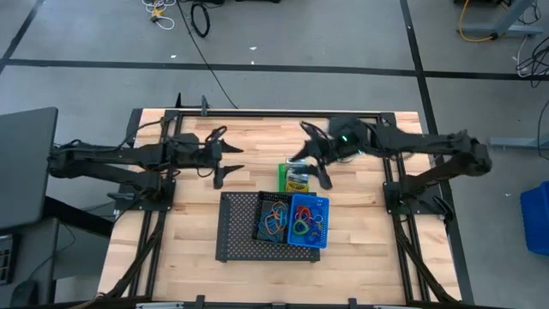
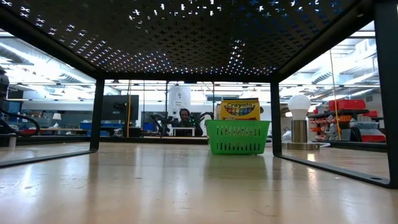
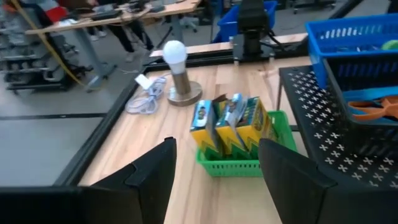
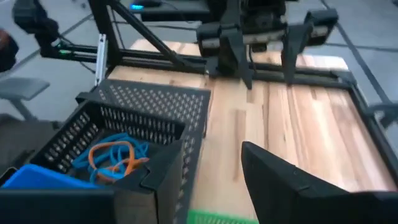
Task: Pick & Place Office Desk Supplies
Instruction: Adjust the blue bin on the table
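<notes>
The left tool (image 1: 225,160) hovers over the bare wooden table (image 1: 197,266), its two fingers (image 3: 149,177) spread apart with nothing between them. Ahead of it, past its fingertips, stands the green bin (image 3: 239,163) with a yellow crayon box (image 3: 245,121) and small green-white boxes (image 3: 208,124) standing upright inside. Beyond that bin is a white light bulb (image 3: 176,74) on a round base, with a coiled cable (image 3: 146,99) beside it.

Between the two tools, nearer the front edge of the table, sits the black mesh tray (image 1: 236,225). On it are a black bin (image 1: 271,218) holding blue and orange rubber-band loops (image 1: 274,221) and, touching its side, a blue bin (image 1: 307,221) with more coloured loops. In the low view the green bin (image 2: 237,137) shows under the tray, with the crayon box (image 2: 240,109) rising from it.

The right tool (image 1: 310,165) hangs well above the green bin (image 1: 295,178), at its side farthest from the tray. Its fingers (image 4: 292,180) stand apart and grip nothing. Beside its own fingers, the wrist view shows the black bin (image 4: 118,143) with the orange and blue loops (image 4: 115,155), and a strip of the green bin's rim (image 4: 211,217) below them.
</notes>
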You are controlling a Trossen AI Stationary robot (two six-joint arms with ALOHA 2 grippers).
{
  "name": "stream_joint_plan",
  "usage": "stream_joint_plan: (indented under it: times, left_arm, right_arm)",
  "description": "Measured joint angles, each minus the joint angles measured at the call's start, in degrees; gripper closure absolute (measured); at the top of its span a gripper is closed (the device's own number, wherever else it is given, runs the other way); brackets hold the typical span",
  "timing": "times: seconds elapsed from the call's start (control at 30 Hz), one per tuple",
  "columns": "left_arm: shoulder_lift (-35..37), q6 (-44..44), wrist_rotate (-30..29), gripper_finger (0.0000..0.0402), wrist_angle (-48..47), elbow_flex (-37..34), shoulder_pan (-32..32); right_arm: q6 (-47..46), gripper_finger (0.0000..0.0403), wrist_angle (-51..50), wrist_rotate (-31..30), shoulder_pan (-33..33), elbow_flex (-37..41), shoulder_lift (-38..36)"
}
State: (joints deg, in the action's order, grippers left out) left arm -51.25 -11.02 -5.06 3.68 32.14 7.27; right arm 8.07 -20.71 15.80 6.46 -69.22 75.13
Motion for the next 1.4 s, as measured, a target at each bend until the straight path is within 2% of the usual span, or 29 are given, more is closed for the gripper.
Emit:
stream_joint_plan:
  times: [0.17,0.3,0.37,0.47,0.57,0.77,0.9,1.07,1.27,1.4]
  left_arm:
    - [-4.6,1.9,6.8,0.0178,3.7,0.0,3.4]
    - [-8.0,6.3,15.5,0.0194,6.2,0.0,6.6]
    - [-9.7,7.2,17.1,0.0201,6.6,0.0,7.1]
    - [-11.3,6.0,17.2,0.0208,6.1,0.0,7.1]
    - [-11.6,3.9,16.6,0.0212,5.2,0.0,7.1]
    - [-10.5,1.5,12.6,0.0212,3.0,0.0,7.2]
    - [-9.3,1.1,12.6,0.0212,1.8,0.0,8.3]
    - [-6.9,0.3,12.6,0.0212,0.1,0.0,9.9]
    - [-4.0,-0.4,12.6,0.0214,-2.3,0.0,10.8]
    - [-3.1,-0.8,12.6,0.0214,-2.4,0.0,10.8]
  right_arm:
    - [-6.4,0.0231,5.7,-6.9,-3.7,11.8,-7.9]
    - [-10.6,0.0231,6.2,-10.5,-6.5,16.2,-10.8]
    - [-11.7,0.0231,6.6,-12.4,-8.5,17.3,-11.2]
    - [-12.3,0.0231,7.1,-14.6,-11.6,18.3,-11.2]
    - [-12.7,0.0231,7.0,-19.5,-14.9,19.0,-11.2]
    - [-17.2,0.0238,-1.0,-30.3,-20.6,19.1,-11.2]
    - [-21.2,0.0257,-5.7,-35.4,-24.1,19.1,-11.2]
    - [-24.7,0.028,-9.0,-39.4,-27.0,19.0,-11.2]
    - [-32.2,0.0293,-20.3,-42.9,-28.3,19.2,-11.1]
    - [-32.5,0.0293,-18.9,-43.0,-29.2,19.1,-11.2]
